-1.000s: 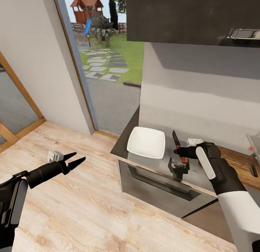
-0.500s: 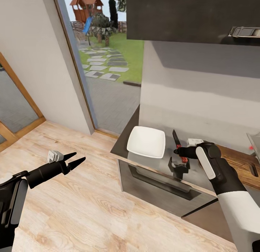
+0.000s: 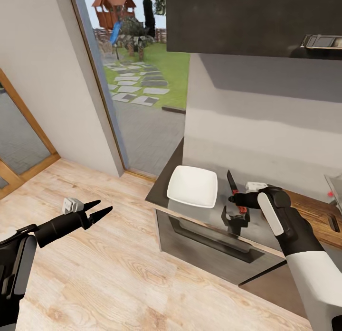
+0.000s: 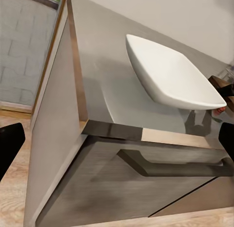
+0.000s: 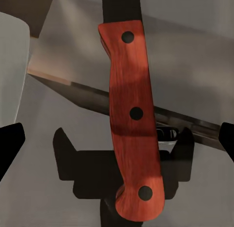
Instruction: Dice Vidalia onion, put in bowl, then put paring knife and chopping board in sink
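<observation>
Centrally, right gripper [image 3: 236, 198] open around paring knife [image 3: 234, 190] above grey countertop [image 3: 209, 216], white bowl [image 3: 192, 186] just beside, left gripper [image 3: 103, 206] spread over wood floor [image 3: 118, 269].

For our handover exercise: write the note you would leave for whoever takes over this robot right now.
Right gripper: over the countertop, at the paring knife, fingers either side of its handle; grip open.
Left gripper: open, empty, out over the floor.
Bowl: on the countertop, empty, beside the knife. Chopping board: right of the knife.
Left: fetch onion, dice, fill bowl, knife and board into the sink.
</observation>
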Controlling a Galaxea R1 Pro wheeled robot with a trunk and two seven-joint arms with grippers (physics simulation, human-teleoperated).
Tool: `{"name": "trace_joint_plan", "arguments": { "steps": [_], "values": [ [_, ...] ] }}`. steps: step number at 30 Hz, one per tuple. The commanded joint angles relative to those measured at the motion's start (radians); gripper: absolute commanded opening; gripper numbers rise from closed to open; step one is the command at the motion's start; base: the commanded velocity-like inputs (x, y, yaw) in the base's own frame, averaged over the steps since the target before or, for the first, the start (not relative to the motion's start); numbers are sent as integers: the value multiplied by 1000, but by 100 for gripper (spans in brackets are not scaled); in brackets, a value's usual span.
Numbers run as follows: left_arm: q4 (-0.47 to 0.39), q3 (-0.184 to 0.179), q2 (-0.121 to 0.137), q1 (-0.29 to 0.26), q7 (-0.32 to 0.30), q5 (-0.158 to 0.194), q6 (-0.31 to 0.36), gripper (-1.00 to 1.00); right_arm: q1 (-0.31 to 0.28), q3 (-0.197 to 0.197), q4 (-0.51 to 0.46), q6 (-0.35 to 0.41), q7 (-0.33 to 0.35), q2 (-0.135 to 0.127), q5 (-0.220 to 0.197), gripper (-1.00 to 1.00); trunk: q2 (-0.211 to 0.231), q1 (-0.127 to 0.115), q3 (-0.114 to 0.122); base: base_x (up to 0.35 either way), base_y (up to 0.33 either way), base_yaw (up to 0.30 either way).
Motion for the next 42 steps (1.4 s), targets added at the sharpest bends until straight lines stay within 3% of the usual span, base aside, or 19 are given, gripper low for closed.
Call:
{"name": "trace_joint_plan", "arguments": {
  "steps": [1, 42],
  "values": [
    [0, 0, 0, -1, -2, 4, 8, 100, -1, 3, -1, 3, -10, -1, -10, 100, -2, 1, -2, 0, 0, 0],
    [0, 0, 0, -1, -1, 4, 8, 100, -1, 2, -1, 3, -10, -1, -10, 100, -2, 1, -14, 0, -10, 0]
  ]
}}
